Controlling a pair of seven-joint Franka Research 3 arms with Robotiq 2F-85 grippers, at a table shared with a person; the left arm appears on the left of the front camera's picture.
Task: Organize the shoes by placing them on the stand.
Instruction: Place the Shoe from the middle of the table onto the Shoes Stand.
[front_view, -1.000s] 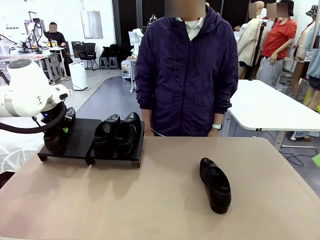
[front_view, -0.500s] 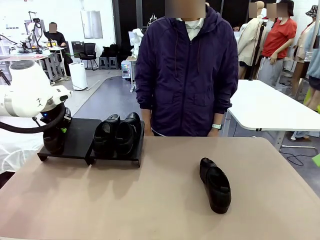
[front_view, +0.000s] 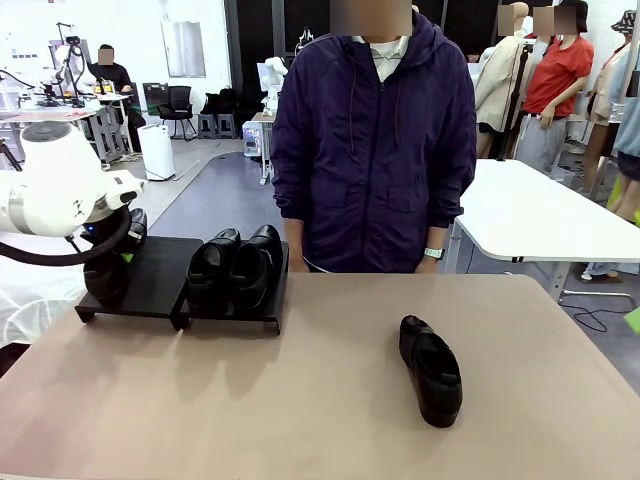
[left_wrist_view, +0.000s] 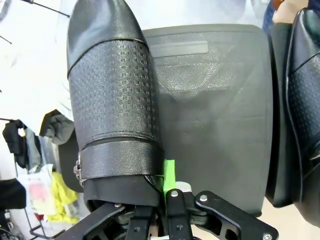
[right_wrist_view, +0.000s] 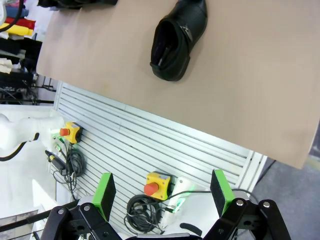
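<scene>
**Third shoe going onto the stand, one left on the counter**

My left tool (left_wrist_view: 162, 210) is clamped on the heel end of a shoe (left_wrist_view: 112, 100), and in the left wrist view that shoe hangs toe-forward over the left platform of the stand (left_wrist_view: 215, 115). From the front I see the same shoe (front_view: 108, 275) at the outer left part of that platform, half hidden behind my left arm; I cannot tell whether its sole is fully down or a little above the surface.

Two shoes (front_view: 238, 265) already sit side by side on the right platform, touching each other, toes away from me. The fourth shoe (front_view: 431, 368) lies on the counter (front_view: 300, 420) well to the right of the stand (front_view: 160, 285), apart from everything else. My right tool (right_wrist_view: 162, 192) has its fingers spread wide with nothing between them, and it hangs off the near side of the counter, looking back at that lone shoe (right_wrist_view: 179, 40).

By my reckoning the job is about half done, three quarters once I let go here.

For room: the left platform has a bare strip between the held shoe and the pair, enough in my judgement for the last shoe. The held shoe sits close to the platform's outer left edge, so I would watch it does not tip off. The counter between the lone shoe and the stand is unobstructed. A person (front_view: 375, 140) stands at the far edge, just behind the stand.
</scene>
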